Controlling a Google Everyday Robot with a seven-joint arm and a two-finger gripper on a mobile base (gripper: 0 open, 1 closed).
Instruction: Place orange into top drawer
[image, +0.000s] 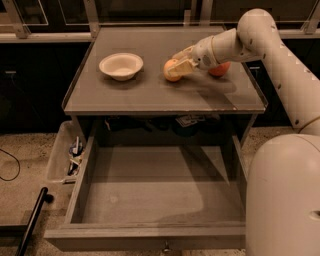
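Gripper at the orange, drawer waiting open

The gripper (177, 63) reaches over the bench (150, 97) to the orange (168, 69), which sits beside the bowl (121, 65). I cannot tell whether the jaws are clamped on it. A loose hold could let the round fruit roll off, or drop short of the top drawer (150, 236) below.

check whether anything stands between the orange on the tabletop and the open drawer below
Nothing visible does. The small round orange fruit sits on the grey tabletop with the claw right at it. The wide grey wooden drawer is pulled out below, its floor bare. The white bowl stands off to the left.
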